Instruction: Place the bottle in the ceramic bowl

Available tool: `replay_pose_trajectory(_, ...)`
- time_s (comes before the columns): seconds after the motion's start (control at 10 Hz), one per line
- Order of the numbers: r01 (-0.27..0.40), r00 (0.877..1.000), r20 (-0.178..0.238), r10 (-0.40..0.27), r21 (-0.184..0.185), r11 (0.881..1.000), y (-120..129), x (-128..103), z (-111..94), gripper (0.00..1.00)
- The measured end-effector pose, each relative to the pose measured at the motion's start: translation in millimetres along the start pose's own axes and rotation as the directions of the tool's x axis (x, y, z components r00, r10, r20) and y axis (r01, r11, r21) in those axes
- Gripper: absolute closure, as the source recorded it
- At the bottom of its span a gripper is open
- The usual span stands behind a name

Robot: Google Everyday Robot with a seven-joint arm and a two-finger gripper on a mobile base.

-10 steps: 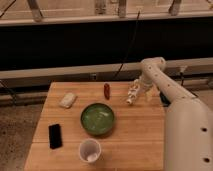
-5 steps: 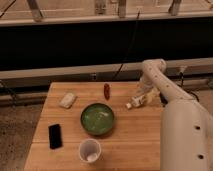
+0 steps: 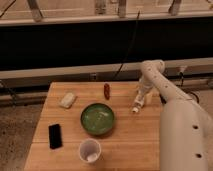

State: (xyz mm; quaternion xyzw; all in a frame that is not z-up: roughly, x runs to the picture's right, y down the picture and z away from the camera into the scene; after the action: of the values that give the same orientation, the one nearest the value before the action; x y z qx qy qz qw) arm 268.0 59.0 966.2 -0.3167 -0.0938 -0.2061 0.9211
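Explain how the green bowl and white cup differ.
The ceramic bowl is glossy green; the cup is white. The bowl is wide and shallow; the cup is narrower and taller. The bowl sits in the middle of the table; the cup stands nearer its front edge. Both are round and open upward. The tool is right of the bowl, by the bottle.

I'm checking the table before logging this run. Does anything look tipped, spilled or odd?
Only the bottle: it is tilted, not upright, right at the gripper, to the right of the green bowl and outside it. The cup stands upright and no spill shows.
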Motion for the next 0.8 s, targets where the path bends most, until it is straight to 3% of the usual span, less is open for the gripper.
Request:
replay_pose_trajectory(0.3,-0.001,1.0,0.004,0.001,-0.006,1.0,-1,-4,2,0.31)
replay_pose_trajectory(0.8,-0.007,1.0,-0.003,0.007,-0.008,1.0,-2,-10,-1,0.82)
